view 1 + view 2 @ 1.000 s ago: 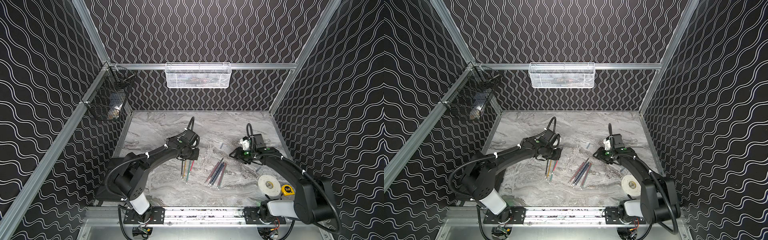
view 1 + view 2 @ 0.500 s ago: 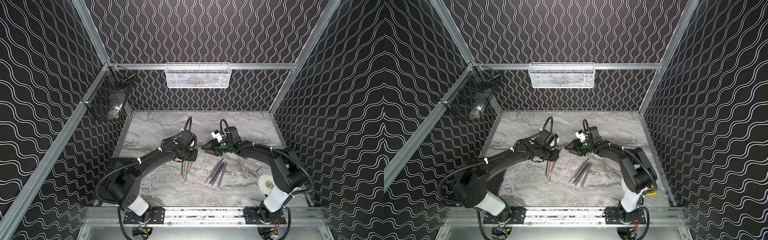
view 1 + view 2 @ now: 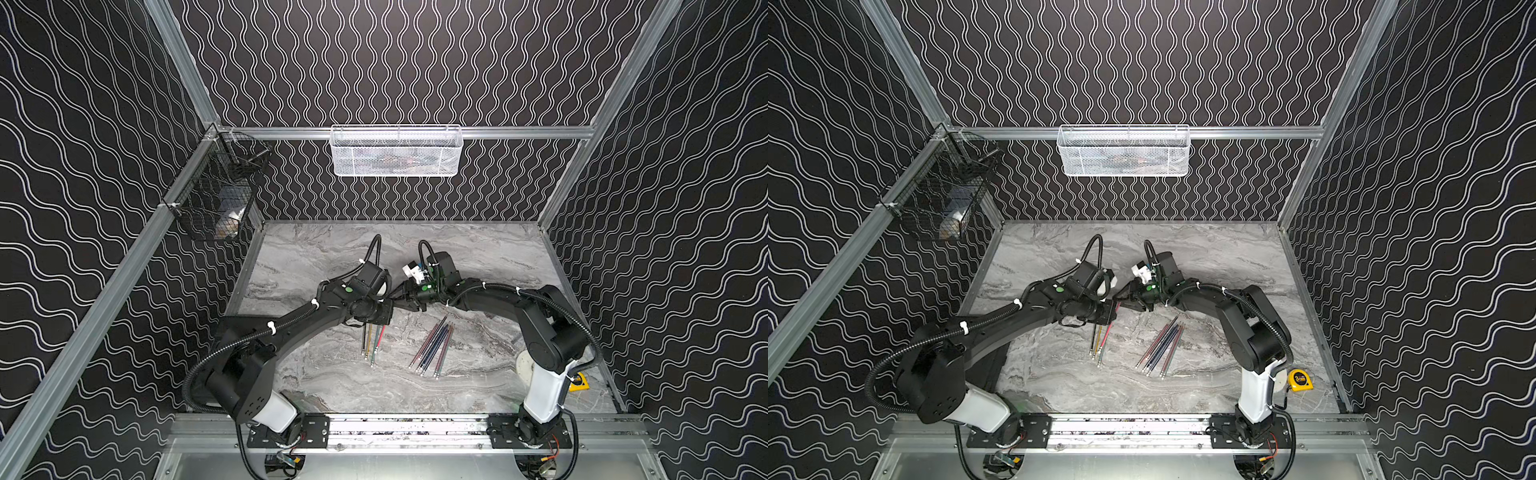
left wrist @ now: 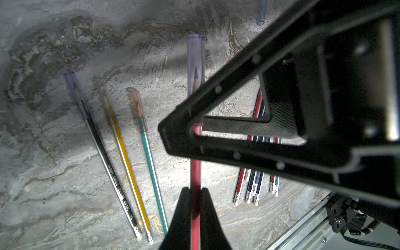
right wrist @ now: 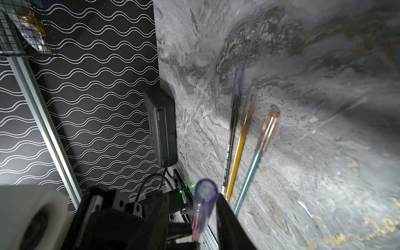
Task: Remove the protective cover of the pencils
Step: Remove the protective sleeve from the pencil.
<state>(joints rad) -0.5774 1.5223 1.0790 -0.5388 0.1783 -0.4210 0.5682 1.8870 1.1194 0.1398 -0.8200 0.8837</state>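
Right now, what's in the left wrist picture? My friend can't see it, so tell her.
The left gripper pinches a red pencil, and the right gripper reaches across it just below its clear cap. A black pencil, a yellow pencil and a green pencil, each capped, lie on the marble table near a bunch of other pencils.

Wavy-lined black walls (image 3: pixel 395 62) (aluminium-railed) around grey marbled tabletop (image 3: pixel 490 257).

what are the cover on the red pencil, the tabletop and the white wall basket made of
The cover on the red pencil looks like clear, faintly blue plastic: the sharpened tip shows through it. The tabletop looks like grey marble or a marble-print laminate, veined and fairly matt. The basket seems white-coated metal mesh, with fine holes visible.
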